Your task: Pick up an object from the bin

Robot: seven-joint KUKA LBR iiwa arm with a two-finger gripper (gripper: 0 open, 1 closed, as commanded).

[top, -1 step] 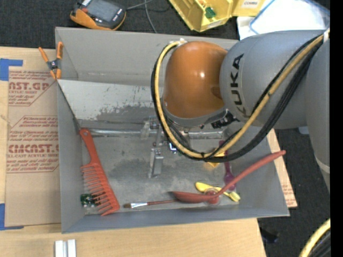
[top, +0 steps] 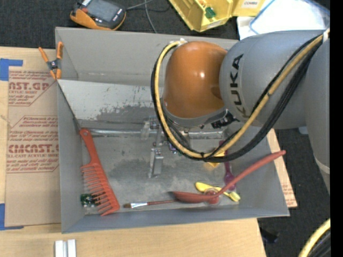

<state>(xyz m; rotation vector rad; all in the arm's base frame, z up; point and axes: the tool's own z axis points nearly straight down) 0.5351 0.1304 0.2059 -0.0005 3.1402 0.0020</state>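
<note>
While an orange comb [top: 95, 175] lies well left of it, the hand [top: 154, 170] hangs over bare bin [top: 120, 108] floor (open or closed, I cannot tell); nearest, a red spoon [top: 252, 168] and a yellow piece; a thin paintbrush lies further off.

An orange-red comb [top: 97, 175] lies flat along the left wall of the bin [top: 107, 52], teeth toward the front corner. A small green-and-black piece [top: 87, 199] sits just beside them. A thin brush [top: 150, 203] lies along the front wall. At front right, a long red spoon [top: 252, 167], a yellow piece [top: 205, 187] and a purple piece [top: 228, 176] lie heaped together.
</note>
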